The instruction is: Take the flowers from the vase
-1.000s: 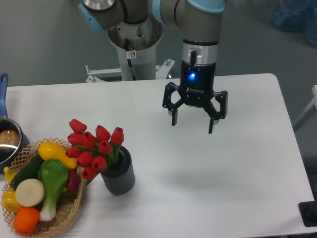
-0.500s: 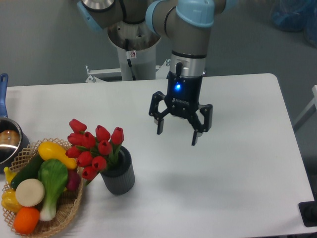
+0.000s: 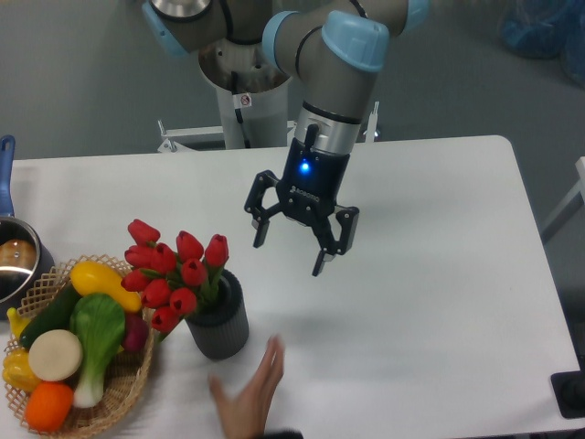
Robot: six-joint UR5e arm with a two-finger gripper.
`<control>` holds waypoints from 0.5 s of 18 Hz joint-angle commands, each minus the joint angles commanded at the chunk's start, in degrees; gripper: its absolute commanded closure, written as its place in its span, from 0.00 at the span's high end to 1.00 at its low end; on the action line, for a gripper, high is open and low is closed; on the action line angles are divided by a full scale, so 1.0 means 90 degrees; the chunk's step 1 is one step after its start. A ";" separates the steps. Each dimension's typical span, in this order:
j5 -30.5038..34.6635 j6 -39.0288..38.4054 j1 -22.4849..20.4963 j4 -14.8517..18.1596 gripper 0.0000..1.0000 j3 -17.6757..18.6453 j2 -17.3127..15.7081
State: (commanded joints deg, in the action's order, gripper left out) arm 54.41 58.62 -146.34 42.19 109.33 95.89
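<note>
The gripper [image 3: 289, 252] is hanging above the table [image 3: 439, 274] with its fingers [image 3: 259, 234] spread wide and gripping nothing; it is sitting up and to the right of the flowers [image 3: 174, 270], apart from them. The flowers are standing in the vase [image 3: 219, 327], their red buds leaning out to the left over the rim toward the basket [image 3: 110, 402] of vegetables; the vase is resting on the table just beside that basket. A person's hand [image 3: 249, 395] is reaching in from the bottom edge, near the vase but not touching it.

The bunch is probably light and springy, the buds soft and easily crushed or splayed; the firmer place to take hold is likely low down, where the stems are gathering just above the vase mouth, though leaves are partly hiding it. The vase looks light enough to tip or lift with the stems; a straight upward pull seems safest.
</note>
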 joint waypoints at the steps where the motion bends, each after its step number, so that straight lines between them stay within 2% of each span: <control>1: -0.0127 0.0068 -0.0029 0.0010 1.00 0.0059 0.0000; 6: -0.0713 0.1005 -0.0575 0.0029 1.00 0.0517 -0.0409; 9: -0.0850 0.1143 -0.0713 0.0029 1.00 0.0665 -0.0547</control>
State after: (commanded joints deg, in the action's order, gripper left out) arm 46.76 68.91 -152.75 42.45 115.31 90.97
